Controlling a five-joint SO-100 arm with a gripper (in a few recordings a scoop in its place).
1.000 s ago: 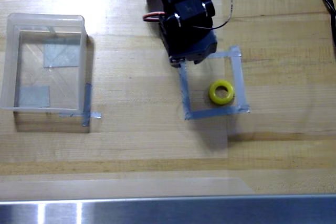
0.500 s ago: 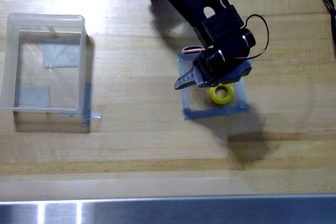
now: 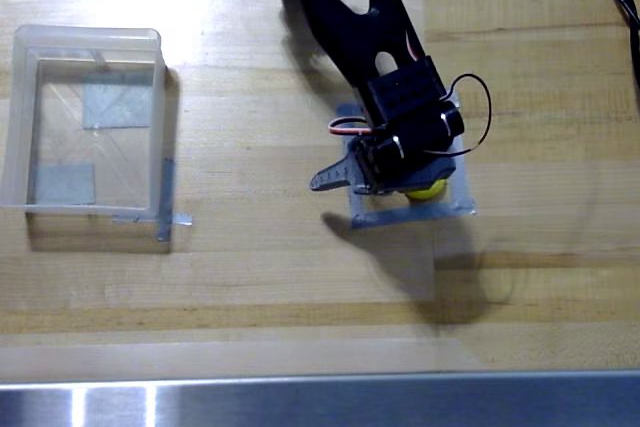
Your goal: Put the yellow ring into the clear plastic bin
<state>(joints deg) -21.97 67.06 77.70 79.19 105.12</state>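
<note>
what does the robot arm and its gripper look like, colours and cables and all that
The arm is black, built from flat plastic links with an oval cut-out in the long one. A boxy black servo block sits near the wrist. A thin black cable loops out to the right, and a red and white wire curls on the left. The gripper is black, with one pointed finger showing.

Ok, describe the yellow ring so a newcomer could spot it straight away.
In the overhead view, find the wooden table and the black robot arm reaching down from the top edge. Under its gripper lies a square outline of grey tape. The yellow ring peeks out inside it, the one bright yellow thing on the table.
</note>
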